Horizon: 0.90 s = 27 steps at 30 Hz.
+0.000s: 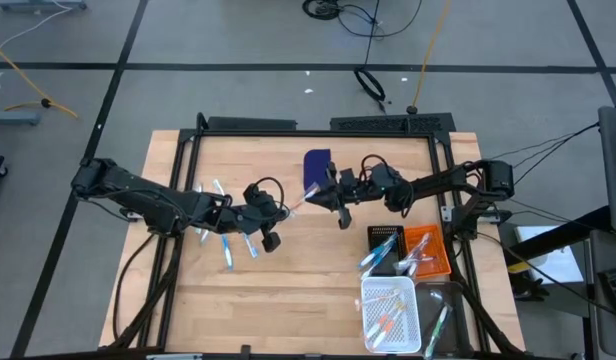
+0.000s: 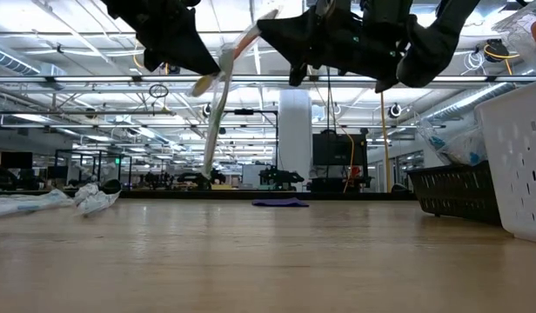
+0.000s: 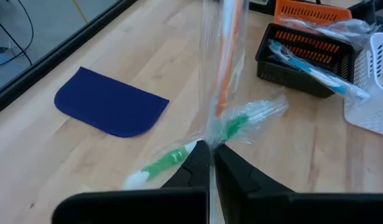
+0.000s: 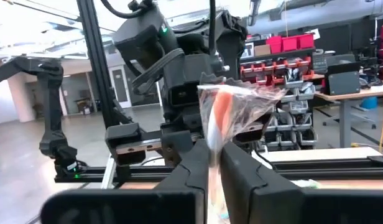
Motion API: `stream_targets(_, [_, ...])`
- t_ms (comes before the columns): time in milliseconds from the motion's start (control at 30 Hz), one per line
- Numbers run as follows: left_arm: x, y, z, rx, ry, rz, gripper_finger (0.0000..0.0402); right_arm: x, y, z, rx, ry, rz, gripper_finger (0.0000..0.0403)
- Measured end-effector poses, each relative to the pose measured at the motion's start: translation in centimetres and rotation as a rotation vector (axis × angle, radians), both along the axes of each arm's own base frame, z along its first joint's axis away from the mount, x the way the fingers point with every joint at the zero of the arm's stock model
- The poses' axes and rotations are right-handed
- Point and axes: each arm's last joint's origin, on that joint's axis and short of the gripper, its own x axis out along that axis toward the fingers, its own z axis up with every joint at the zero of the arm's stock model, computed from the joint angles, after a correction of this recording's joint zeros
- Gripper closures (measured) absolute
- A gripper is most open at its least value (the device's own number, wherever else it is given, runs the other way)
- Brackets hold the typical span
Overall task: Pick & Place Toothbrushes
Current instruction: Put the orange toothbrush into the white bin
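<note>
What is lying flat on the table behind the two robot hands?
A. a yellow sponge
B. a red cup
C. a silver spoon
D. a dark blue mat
D: the dark blue mat lies flat on the wooden table, past the wrapped toothbrush that the left gripper pinches.

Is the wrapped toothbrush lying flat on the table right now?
No. In the low view the wrapped toothbrush hangs well above the table, held up between the two arms' pincers.
</note>
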Motion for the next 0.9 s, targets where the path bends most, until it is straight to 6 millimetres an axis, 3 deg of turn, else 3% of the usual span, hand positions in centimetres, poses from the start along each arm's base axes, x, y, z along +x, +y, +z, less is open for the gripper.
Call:
stream_targets(600, [-1.1, 0.7, -1.3, -0.047, 0.141, 0.108, 0.0378, 0.0, 0.2, -0.2, -0.049, 0.038, 0.004, 0.039])
stream_targets(900, [-1.9, 1.0, -1.8, 0.003, 0.224, 0.146, 0.0342, -1.7, 1.0, 1.5, -0.093, 0.088, 0.04, 0.039])
